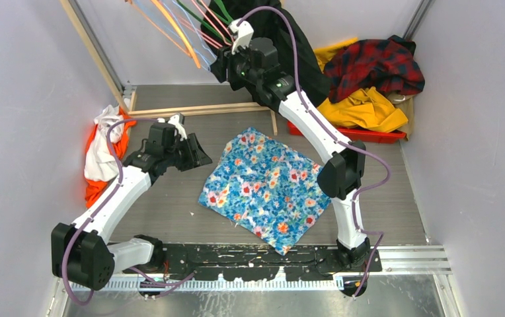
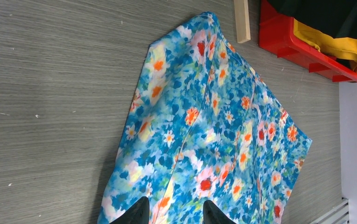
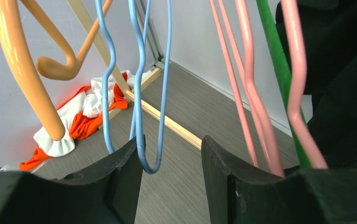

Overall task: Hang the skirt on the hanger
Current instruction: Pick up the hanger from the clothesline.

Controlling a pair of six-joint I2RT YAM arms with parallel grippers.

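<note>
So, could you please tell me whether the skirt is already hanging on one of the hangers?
No, the skirt lies spread flat on the table, while the hangers hang bare at the back.

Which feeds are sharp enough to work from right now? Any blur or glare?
Top external: evenly lit, sharp, no glare on the skirt. Left wrist: skirt print softens close to the left tool, crisper farther off. Right wrist: the orange hanger nearest the lens is blurred; the blue hanger between the open right tool's fingers reads clearly.
</note>
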